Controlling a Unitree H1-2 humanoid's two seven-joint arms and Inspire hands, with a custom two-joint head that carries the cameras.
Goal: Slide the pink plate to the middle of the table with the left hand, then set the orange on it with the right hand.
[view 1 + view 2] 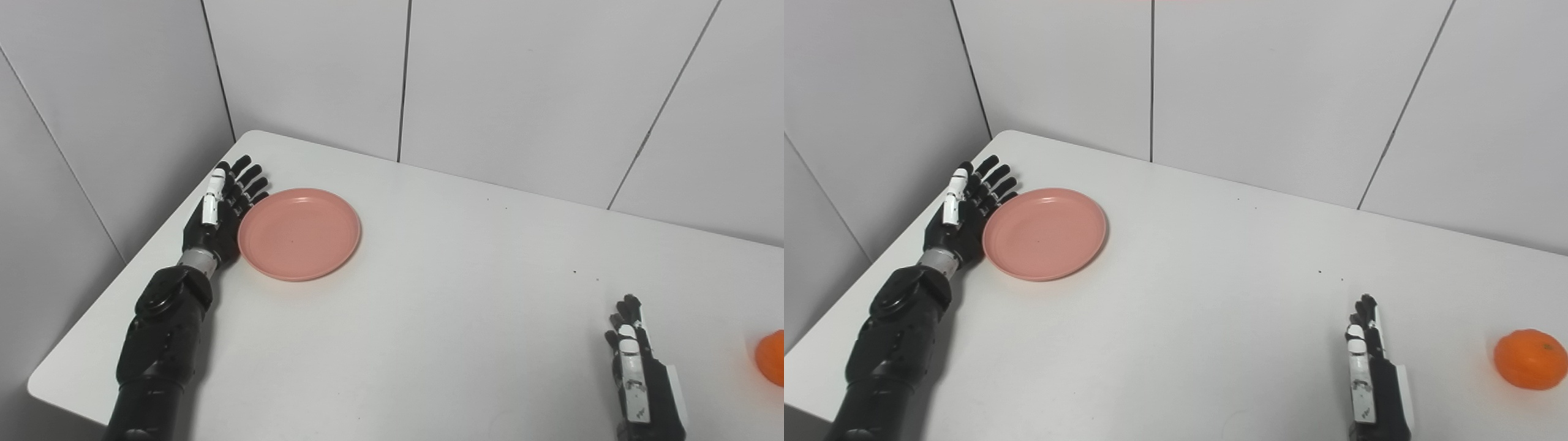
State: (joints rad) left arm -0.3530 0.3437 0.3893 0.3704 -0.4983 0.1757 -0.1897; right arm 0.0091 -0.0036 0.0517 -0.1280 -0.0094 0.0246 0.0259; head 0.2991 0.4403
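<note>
The pink plate [299, 233] lies empty on the white table [441, 318], toward its far left. My left hand [225, 207] stands on edge right against the plate's left rim, open, fingers stretched out and pointing away from me. The orange [1530, 359] rests on the table at the near right, cut by the frame edge in the left eye view. My right hand [1369, 361] is open and on edge near the front edge, fingers straight, a hand's width left of the orange and holding nothing.
Grey wall panels [502, 79] close off the table at the back and along the left. The table's rounded left corner [37, 386] lies close beside my left forearm. Bare tabletop stretches between plate and right hand.
</note>
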